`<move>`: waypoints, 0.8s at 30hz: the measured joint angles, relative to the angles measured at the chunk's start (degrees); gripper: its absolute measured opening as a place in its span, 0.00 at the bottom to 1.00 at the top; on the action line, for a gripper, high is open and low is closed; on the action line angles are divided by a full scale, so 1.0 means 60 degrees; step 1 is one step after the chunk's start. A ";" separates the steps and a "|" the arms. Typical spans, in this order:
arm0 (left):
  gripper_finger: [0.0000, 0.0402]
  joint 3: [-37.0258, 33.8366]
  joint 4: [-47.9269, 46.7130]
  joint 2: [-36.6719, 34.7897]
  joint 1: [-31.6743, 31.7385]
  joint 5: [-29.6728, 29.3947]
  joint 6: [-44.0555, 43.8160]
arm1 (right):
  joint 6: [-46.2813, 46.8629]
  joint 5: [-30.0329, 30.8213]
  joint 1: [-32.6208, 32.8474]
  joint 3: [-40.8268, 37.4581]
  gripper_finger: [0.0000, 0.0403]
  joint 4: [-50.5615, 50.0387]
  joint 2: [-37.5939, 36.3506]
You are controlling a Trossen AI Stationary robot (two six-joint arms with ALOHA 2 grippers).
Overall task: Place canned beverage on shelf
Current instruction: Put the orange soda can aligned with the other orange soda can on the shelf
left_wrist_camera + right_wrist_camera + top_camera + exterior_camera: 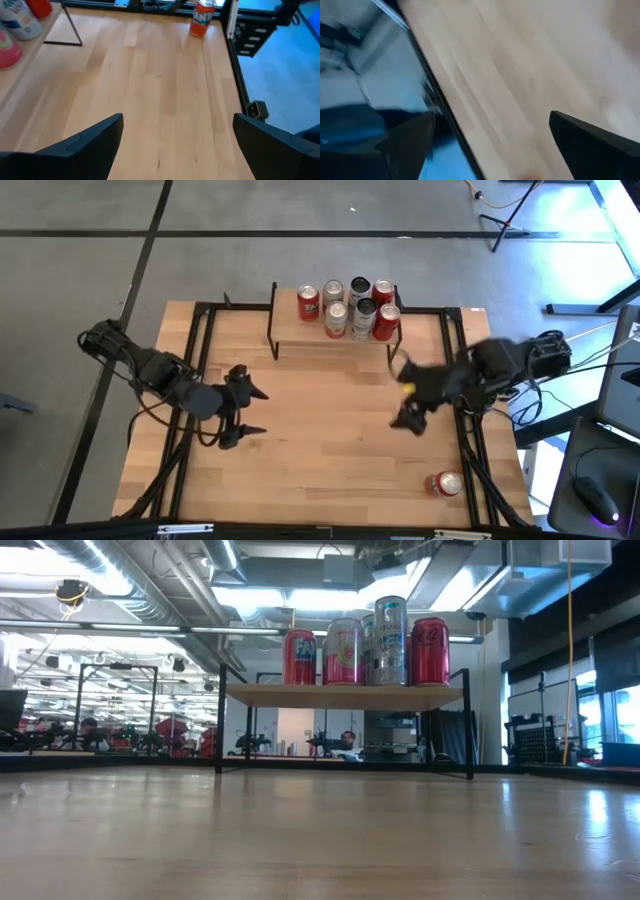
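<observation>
My right jaws (410, 405) stand wide apart with nothing between them, hanging over the bare surface (320, 450) just out from the shelf's near right leg. My left jaws (243, 412) are also spread wide and empty, waiting on the far side of the surface, well apart from every can.

The shelf (290, 328) sits ahead of both sets of jaws at the surface's back edge, and it already carries a tight cluster of upright cans (350, 305), packed toward the end nearer my right jaws. I judge they are bunched there because that arm does the loading and that end is its easiest reach; the other end of the plank is bare.

One red can (445, 484) stands behind my right jaws, near the surface's front right corner, upright. It also shows far ahead of my left jaws. I take it as the next thing to fetch; standing upright, it may tip when nudged.
</observation>
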 joint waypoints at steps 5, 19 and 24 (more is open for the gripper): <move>0.91 0.0000 -0.0022 0.0052 -0.0315 0.0007 0.0068 | 0.2550 -0.0132 0.1306 -0.0007 0.92 -0.1607 0.0545; 0.91 0.0000 -0.0022 0.0052 -0.0520 -0.0004 0.0340 | 0.8267 -0.0648 0.4645 -0.0213 0.84 -0.2603 0.1826; 0.91 0.0000 -0.0022 0.0052 -0.0524 0.0000 0.0342 | 0.9367 -0.0641 0.5648 -0.0930 0.82 -0.2279 0.1911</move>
